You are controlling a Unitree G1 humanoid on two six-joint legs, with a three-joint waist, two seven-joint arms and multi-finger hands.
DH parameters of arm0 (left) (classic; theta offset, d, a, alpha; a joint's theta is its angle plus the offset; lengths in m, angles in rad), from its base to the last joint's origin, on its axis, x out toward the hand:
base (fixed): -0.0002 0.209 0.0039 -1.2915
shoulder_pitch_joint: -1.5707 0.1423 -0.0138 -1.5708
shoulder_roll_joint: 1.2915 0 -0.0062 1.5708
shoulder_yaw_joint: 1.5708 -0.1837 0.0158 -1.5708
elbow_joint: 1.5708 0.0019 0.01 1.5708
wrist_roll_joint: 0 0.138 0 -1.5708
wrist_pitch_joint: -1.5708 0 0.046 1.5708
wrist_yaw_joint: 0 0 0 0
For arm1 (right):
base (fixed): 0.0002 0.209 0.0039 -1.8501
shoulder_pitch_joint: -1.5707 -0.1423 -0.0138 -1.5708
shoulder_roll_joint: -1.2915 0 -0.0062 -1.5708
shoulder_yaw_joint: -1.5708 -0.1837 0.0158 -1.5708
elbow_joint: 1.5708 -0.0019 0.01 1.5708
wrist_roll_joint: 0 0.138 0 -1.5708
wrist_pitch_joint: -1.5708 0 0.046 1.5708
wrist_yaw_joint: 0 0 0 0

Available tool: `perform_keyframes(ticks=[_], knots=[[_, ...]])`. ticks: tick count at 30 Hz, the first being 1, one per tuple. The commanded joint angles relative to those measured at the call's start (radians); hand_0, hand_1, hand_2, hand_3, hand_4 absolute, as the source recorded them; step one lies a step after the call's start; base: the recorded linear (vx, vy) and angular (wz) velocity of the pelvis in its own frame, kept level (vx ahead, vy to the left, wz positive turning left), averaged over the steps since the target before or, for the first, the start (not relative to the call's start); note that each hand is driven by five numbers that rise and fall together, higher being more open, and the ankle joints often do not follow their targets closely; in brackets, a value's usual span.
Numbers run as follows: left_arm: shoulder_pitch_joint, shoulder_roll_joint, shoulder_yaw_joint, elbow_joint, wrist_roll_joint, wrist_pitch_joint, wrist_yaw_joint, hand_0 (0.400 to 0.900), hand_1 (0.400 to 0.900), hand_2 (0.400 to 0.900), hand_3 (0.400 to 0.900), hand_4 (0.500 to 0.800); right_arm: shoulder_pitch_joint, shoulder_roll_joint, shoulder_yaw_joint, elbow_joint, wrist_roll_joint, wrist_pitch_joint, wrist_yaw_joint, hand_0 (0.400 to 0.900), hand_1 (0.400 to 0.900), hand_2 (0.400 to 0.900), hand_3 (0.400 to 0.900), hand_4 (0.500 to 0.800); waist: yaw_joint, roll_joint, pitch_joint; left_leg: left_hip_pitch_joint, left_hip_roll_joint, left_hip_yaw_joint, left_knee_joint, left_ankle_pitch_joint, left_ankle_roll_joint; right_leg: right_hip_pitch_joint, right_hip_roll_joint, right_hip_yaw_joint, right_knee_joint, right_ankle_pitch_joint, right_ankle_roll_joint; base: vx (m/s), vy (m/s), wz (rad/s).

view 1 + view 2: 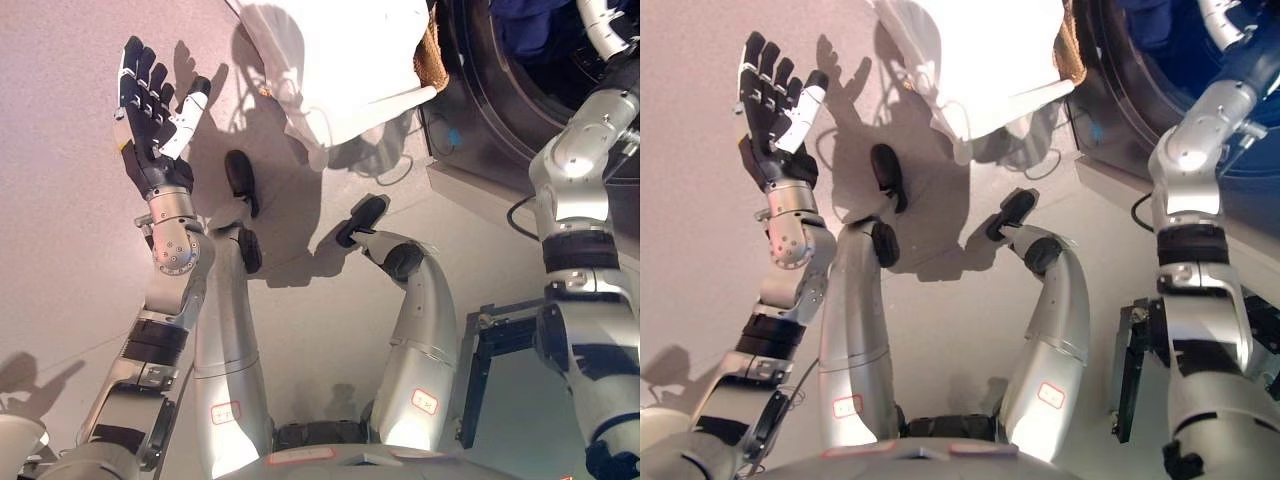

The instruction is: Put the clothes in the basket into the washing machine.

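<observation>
Fingers of the left hand point(150, 105) are spread, upper left; the right hand is hidden inside the drum point(545, 50), probably not yet releasing clothes point(530, 25); push them deep.

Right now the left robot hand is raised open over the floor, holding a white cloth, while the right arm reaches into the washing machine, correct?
Not quite. The left robot hand is raised open over the floor but holds nothing; the left eye view shows it bare. The white cloth lies apart, at the top. The right arm does reach into the washing machine.
</observation>
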State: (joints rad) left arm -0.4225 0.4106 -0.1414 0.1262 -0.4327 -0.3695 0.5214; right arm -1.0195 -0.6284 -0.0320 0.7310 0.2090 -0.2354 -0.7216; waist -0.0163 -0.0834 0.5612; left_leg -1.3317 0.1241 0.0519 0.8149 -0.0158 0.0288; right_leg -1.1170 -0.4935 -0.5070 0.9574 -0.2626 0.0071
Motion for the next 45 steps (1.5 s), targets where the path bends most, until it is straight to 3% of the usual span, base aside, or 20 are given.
perform_keyframes(ticks=[1, 4, 10, 15, 19, 23, 24, 27, 35, 41, 45], knots=[[0.056, -0.003, -0.034, -0.079, 0.033, -0.070, 0.008, 0.900, 0.900, 0.900, 0.900, 0.800, -0.100, -0.055, -0.061, 0.098, 0.026, -0.088, -0.176, 0.400, 0.400, 0.400, 0.400, 0.500, 0.056, 0.021, -0.151, 0.035, 0.001, -0.031, 0.099, -0.205, -0.050, -0.157, -0.005, -0.005, -0.012, 0.073, 0.123, 0.01, 0.011, 0.09], [0.049, 0.013, -0.088, -0.084, 0.031, -0.070, 0.017, 0.900, 0.900, 0.900, 0.900, 0.800, -0.211, -0.103, -0.015, 0.285, 0.045, -0.041, -0.242, 0.400, 0.400, 0.400, 0.400, 0.500, 0.083, 0.046, -0.154, 0.030, -0.006, -0.029, 0.105, -0.206, -0.048, -0.173, -0.023, 0.011, 0.008, 0.066, 0.122, 0.01, -0.005, 0.13], [0.032, 0.044, -0.185, -0.087, 0.013, -0.059, -0.010, 0.900, 0.900, 0.900, 0.900, 0.800, -0.386, -0.224, 0.123, 0.581, 0.130, 0.035, -0.226, 0.400, 0.400, 0.400, 0.400, 0.500, 0.129, 0.088, -0.152, 0.016, -0.013, -0.019, 0.119, -0.205, -0.048, -0.206, -0.057, 0.047, 0.036, 0.061, 0.124, 0.00, -0.017, 0.11], [0.037, 0.064, -0.230, -0.107, 0.011, -0.056, -0.035, 0.900, 0.900, 0.900, 0.900, 0.800, -0.428, -0.314, 0.231, 0.666, 0.074, 0.104, -0.212, 0.400, 0.400, 0.400, 0.400, 0.500, 0.154, 0.114, -0.156, 0.007, -0.024, -0.014, 0.120, -0.198, -0.049, -0.233, -0.076, 0.076, 0.060, 0.052, 0.123, 0.01, -0.029, 0.12], [0.034, 0.068, -0.247, -0.098, 0.008, -0.061, -0.043, 0.900, 0.900, 0.900, 0.900, 0.800, -0.437, -0.344, 0.279, 0.689, 0.025, 0.133, -0.222, 0.400, 0.400, 0.400, 0.400, 0.500, 0.158, 0.126, -0.169, 0.000, -0.029, -0.007, 0.128, -0.198, -0.047, -0.250, -0.084, 0.090, 0.073, 0.053, 0.125, 0.03, -0.014, 0.07], [0.032, 0.067, -0.255, -0.105, 0.007, -0.067, -0.057, 0.900, 0.900, 0.900, 0.900, 0.800, -0.428, -0.358, 0.302, 0.701, 0.004, 0.151, -0.176, 0.400, 0.400, 0.400, 0.400, 0.500, 0.163, 0.135, -0.179, -0.006, -0.033, -0.008, 0.135, -0.198, -0.048, -0.263, -0.093, 0.104, 0.091, 0.047, 0.124, 0.03, -0.025, 0.10], [0.031, 0.068, -0.256, -0.103, 0.004, -0.069, -0.060, 0.900, 0.900, 0.900, 0.900, 0.800, -0.429, -0.359, 0.303, 0.708, 0.008, 0.152, -0.165, 0.900, 0.900, 0.900, 0.900, 0.800, 0.163, 0.135, -0.181, -0.008, -0.033, -0.008, 0.137, -0.199, -0.049, -0.266, -0.095, 0.107, 0.096, 0.044, 0.123, 0.03, -0.033, 0.07], [0.029, 0.061, -0.253, -0.098, 0.001, -0.072, -0.064, 0.900, 0.900, 0.900, 0.900, 0.800, -0.426, -0.350, 0.299, 0.716, 0.016, 0.145, -0.145, 0.900, 0.900, 0.900, 0.900, 0.800, 0.160, 0.135, -0.187, -0.010, -0.032, -0.004, 0.138, -0.199, -0.051, -0.265, -0.101, 0.106, 0.098, 0.045, 0.124, 0.02, -0.014, 0.02], [0.016, 0.043, -0.243, -0.087, -0.005, -0.078, -0.049, 0.900, 0.900, 0.900, 0.900, 0.800, -0.405, -0.275, 0.283, 0.665, -0.008, 0.115, -0.198, 0.900, 0.900, 0.900, 0.900, 0.800, 0.151, 0.135, -0.191, -0.016, -0.033, -0.002, 0.147, -0.196, -0.052, -0.255, -0.099, 0.102, 0.098, 0.047, 0.121, 0.00, 0.001, 0.00], [0.014, 0.017, -0.199, -0.094, 0.003, -0.085, -0.006, 0.900, 0.900, 0.900, 0.900, 0.800, -0.351, -0.134, 0.247, 0.509, -0.084, 0.093, -0.272, 0.900, 0.900, 0.900, 0.900, 0.800, 0.122, 0.128, -0.177, -0.024, -0.034, -0.002, 0.164, -0.194, -0.045, -0.252, -0.088, 0.105, 0.101, 0.060, 0.113, -0.03, 0.055, -0.12], [0.026, 0.004, -0.161, -0.103, 0.015, -0.079, 0.028, 0.900, 0.900, 0.900, 0.900, 0.800, -0.272, -0.023, 0.191, 0.292, -0.189, 0.106, -0.345, 0.900, 0.900, 0.900, 0.900, 0.800, 0.091, 0.128, -0.161, -0.031, -0.033, -0.001, 0.184, -0.199, -0.039, -0.256, -0.083, 0.111, 0.108, 0.067, 0.107, -0.03, 0.084, -0.17]])
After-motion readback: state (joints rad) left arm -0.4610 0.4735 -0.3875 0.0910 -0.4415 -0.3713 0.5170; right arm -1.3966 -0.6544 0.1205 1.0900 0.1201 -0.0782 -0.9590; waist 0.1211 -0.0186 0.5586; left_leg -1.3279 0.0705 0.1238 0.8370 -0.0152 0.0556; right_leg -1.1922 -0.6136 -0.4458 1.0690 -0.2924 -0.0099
